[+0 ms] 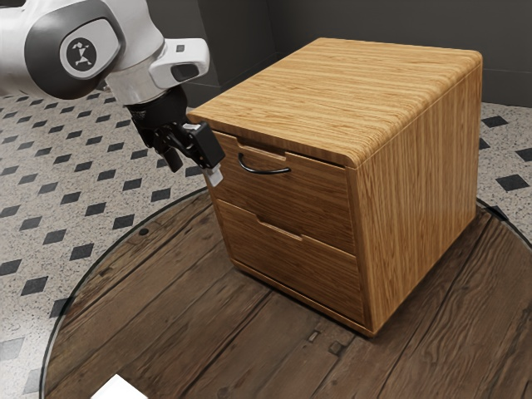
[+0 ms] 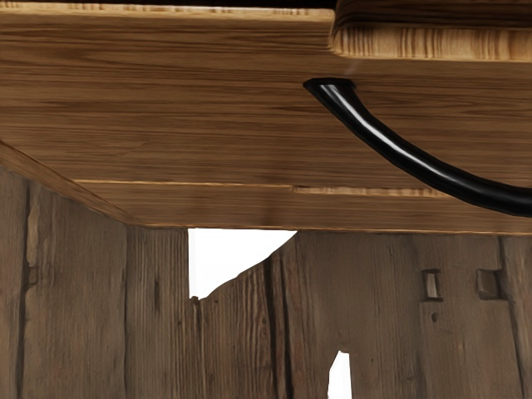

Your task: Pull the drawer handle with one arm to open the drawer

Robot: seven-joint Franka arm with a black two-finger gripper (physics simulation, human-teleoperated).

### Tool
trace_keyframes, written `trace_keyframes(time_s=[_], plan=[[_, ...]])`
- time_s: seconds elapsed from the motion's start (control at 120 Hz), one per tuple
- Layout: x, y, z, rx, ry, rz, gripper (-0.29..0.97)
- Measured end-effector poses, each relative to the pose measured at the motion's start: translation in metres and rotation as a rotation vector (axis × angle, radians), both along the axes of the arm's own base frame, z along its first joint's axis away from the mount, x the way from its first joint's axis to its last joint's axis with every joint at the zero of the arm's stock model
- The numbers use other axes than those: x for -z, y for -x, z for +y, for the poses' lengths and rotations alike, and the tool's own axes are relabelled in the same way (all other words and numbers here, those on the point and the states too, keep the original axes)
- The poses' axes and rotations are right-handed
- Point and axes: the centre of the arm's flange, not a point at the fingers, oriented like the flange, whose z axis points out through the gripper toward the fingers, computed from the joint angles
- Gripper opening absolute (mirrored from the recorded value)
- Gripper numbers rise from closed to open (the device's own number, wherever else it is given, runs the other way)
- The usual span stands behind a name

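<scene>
Gripper: the jaws stand apart with nothing between them. They hang in the air just off the cabinet's front corner on the exterior view's left, level with the top drawer. One finger ends in a pale pad close to the edge of the drawer front; I cannot tell whether it touches the wood.

Handle: a thin black curved bar fixed high on the top drawer, to the exterior view's right of the gripper and apart from it. In the wrist view the handle sweeps across the drawer front, near the hand but ungripped.

Top drawer: its front sits flush with the front below it, and no gap shows the inside. It reads as closed, so any contents cannot be seen.

Lower drawer: also flush and closed, contents unseen.

Cabinet: a light wooden box with a rounded top. It stands upright on a round platform of dark planks, toward the platform's far side.

Surroundings: a tiled floor with dark diamond insets lies beyond the platform's edge. A small white object sits at the platform's near edge.
</scene>
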Motion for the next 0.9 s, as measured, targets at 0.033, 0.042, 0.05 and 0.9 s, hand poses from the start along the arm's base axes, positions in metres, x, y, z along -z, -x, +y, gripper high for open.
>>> trace_keyframes(time_s=[0.033,0.042,0.05,0.9], plan=[[0.000,0.000,0.000,0.000,0.001,0.000,0.68],[0.000,0.000,0.000,0.000,0.002,0.000,0.68],[0.000,0.000,0.000,0.000,0.003,0.001,0.68],[-0.108,0.066,-0.091,1.077,-0.181,-0.075,0.68]])
